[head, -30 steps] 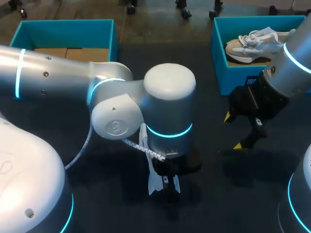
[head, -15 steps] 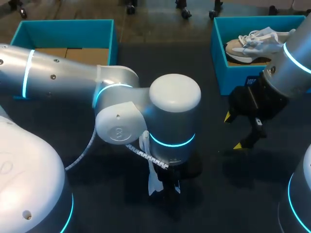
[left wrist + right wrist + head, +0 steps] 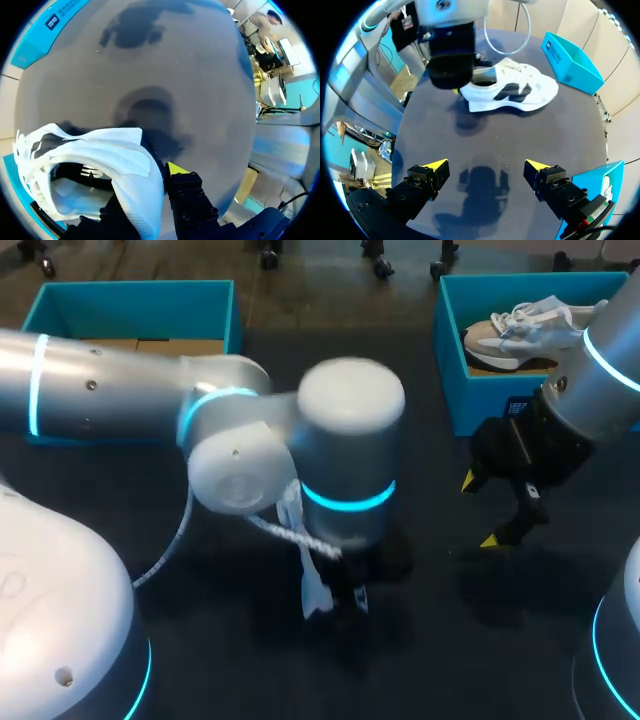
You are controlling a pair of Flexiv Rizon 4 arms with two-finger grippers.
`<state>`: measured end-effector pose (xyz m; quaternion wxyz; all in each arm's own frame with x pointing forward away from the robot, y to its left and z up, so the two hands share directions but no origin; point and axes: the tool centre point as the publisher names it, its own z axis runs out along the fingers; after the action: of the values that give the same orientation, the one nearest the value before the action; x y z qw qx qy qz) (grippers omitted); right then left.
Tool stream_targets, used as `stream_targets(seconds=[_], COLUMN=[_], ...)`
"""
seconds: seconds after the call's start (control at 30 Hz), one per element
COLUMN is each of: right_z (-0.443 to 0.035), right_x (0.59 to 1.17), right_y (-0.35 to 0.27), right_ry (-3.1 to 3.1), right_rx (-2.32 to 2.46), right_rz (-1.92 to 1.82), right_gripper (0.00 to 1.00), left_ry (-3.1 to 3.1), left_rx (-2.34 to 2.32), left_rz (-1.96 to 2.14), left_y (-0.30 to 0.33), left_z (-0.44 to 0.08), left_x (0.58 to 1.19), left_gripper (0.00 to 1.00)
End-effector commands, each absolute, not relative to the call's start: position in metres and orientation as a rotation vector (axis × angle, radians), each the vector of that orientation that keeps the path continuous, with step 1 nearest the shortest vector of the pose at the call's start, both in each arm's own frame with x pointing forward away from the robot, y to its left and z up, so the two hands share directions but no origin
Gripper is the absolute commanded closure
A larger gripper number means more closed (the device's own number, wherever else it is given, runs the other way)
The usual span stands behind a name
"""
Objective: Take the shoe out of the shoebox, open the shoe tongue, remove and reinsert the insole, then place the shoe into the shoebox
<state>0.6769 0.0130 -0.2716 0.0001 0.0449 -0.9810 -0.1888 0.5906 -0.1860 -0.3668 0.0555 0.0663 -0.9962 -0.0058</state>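
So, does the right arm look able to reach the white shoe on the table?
Probably yes. The right gripper is open and empty, with only bare table between it and the white shoe. The left gripper clamps the heel, so only the toe end is free.
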Motion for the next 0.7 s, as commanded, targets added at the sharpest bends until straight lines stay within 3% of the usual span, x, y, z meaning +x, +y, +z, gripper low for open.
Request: stream_targets(seconds=[0.03,0.4,0.7], right_z=[-0.273,-0.273,-0.273], right_x=[0.676,0.676,0.676], right_y=[0.014,0.014,0.014], right_ry=[-3.084,-3.084,-3.084], right_rx=[0.140,0.140,0.140], right_rz=[-0.590,-0.590,-0.590], right_gripper=[0.00,0.00,0.00], left_ry=[-2.978,-2.936,-2.971], left_rx=[0.173,-0.033,0.031], left_rz=[0.057,0.079,0.012], left_y=[-0.150,-0.126,-0.105], left_z=[-0.309,-0.208,-0.157], left_x=[0.629,0.704,0.767], left_gripper=[1.00,1.00,1.00])
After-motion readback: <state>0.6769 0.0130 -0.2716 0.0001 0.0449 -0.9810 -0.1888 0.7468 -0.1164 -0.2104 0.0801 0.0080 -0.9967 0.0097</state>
